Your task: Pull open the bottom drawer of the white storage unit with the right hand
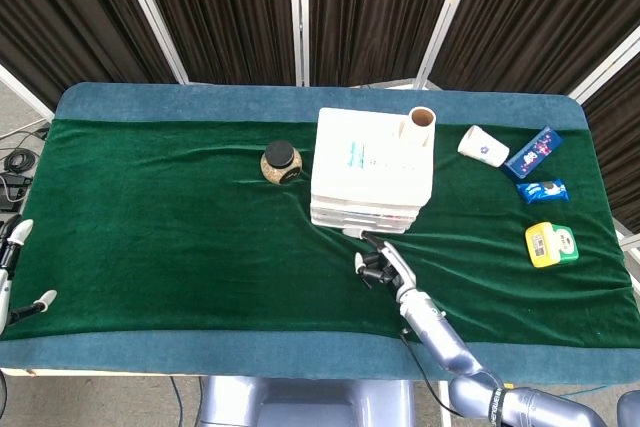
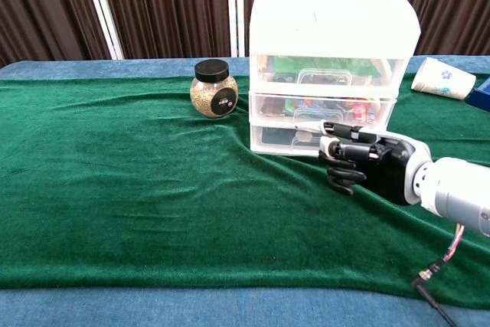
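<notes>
The white storage unit stands mid-table with three clear-fronted drawers. Its bottom drawer is shut. My right hand is right in front of it, fingers curled, and its upper fingers are off the bottom drawer's handle. My left hand shows only at the far left edge of the head view, fingers apart and holding nothing.
A black-lidded jar stands left of the unit. A cardboard tube rises at the unit's back right. To the right lie a paper cup, a blue box, a blue packet and a yellow pack. The green cloth wrinkles at the unit's front.
</notes>
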Tool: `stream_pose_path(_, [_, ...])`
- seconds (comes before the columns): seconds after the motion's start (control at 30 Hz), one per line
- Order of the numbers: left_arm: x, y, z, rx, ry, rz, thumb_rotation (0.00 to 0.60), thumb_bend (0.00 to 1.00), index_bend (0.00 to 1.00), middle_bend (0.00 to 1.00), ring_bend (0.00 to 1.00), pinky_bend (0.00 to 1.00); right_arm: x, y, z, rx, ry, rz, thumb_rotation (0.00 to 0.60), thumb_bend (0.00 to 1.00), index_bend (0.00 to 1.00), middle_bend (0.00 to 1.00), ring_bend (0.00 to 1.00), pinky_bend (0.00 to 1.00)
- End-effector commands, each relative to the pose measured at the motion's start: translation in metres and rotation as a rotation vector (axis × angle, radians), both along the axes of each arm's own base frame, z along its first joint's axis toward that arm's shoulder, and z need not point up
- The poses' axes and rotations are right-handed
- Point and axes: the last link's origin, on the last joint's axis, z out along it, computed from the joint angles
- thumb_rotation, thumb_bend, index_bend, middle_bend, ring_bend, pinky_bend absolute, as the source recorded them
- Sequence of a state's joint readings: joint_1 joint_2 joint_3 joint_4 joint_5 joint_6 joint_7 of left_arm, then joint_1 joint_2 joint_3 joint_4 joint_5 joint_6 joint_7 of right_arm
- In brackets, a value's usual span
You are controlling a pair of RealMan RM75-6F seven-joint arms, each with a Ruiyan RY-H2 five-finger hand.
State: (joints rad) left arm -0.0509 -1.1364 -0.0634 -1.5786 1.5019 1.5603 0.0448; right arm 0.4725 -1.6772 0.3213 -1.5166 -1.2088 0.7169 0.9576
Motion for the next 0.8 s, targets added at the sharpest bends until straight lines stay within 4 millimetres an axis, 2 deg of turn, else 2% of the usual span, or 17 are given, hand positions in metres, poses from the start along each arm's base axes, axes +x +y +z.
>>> stream_pose_path(0.03, [0.0005, -0.0005, 0.0005, 0.003, -0.001, -0.003, 0.6, 0.08, 0.0, 0.0, 0.0, 0.0, -0.0037, -0.0011, -0.0029, 0.004, 0.008, -0.014, 0.6, 0.61, 0.22, 0.92, 0.97, 0.84])
stream_pose_path(0.8, [-0.001, 0.0004, -0.0002, -0.007, -0.002, 0.006, 0.6, 0.08, 0.0, 0.0, 0.0, 0.0, -0.0069, -0.0102, -0.0044, -0.038, 0.022, -0.025, 0.6, 0.61, 0.14, 0.92, 0.97, 0.84])
